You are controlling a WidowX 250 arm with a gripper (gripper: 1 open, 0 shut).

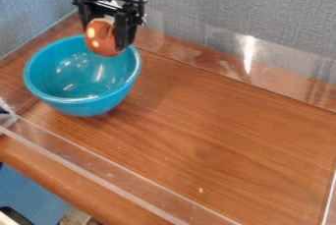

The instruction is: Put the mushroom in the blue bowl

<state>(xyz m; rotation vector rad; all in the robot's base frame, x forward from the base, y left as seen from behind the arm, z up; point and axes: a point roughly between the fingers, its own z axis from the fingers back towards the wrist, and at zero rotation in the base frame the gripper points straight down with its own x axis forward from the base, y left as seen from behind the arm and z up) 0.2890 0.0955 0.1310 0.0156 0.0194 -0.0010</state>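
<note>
The blue bowl (pixel 83 80) stands at the left of the wooden table, large, turquoise and shiny. Over its far right rim hangs my black gripper (pixel 102 34), pointing down and shut on the mushroom (pixel 100 36), a small glossy orange-brown rounded thing held between the two fingers. The mushroom is above the bowl's rim, not touching the bowl. The bowl's inside shows nothing but reflections.
A clear plastic wall (pixel 250 54) runs around the wooden table (pixel 210 131), low along the front and taller at the back. A grey fabric backdrop stands behind.
</note>
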